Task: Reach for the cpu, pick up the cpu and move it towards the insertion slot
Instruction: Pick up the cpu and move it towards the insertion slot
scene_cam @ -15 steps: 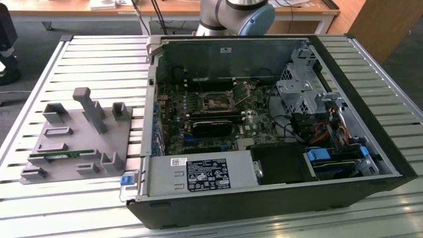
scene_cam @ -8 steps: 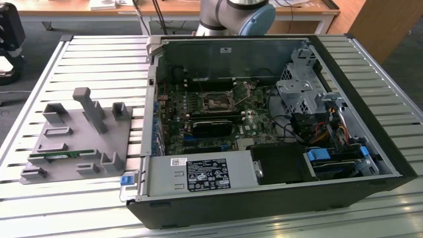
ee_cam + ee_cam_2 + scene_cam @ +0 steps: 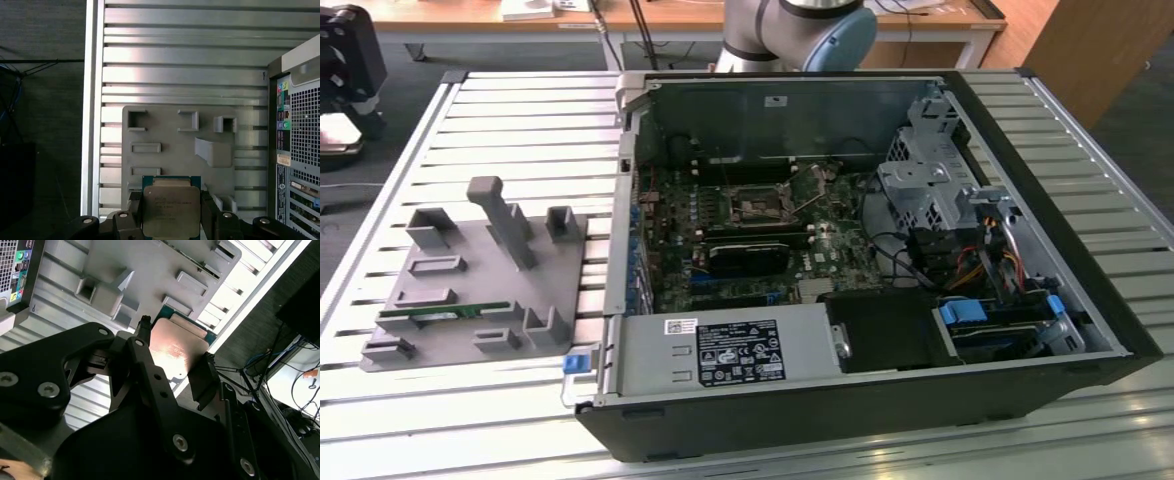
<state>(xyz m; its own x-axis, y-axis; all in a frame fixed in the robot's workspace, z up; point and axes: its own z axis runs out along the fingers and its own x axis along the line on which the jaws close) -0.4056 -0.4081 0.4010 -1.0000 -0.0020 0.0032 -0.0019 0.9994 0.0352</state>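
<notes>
Tool is clamped on the cpu by two opposite edges, over the grey holder plate on the slatted tabletop. The insertion slot lies inside the open computer case, beside that plate.

We find the cpu cut off by the lower edge in the first wrist view, its sides covered by the claw. In the exterior view the arm is cropped at the top; the insertion slot is too small to tell in detail
</notes>
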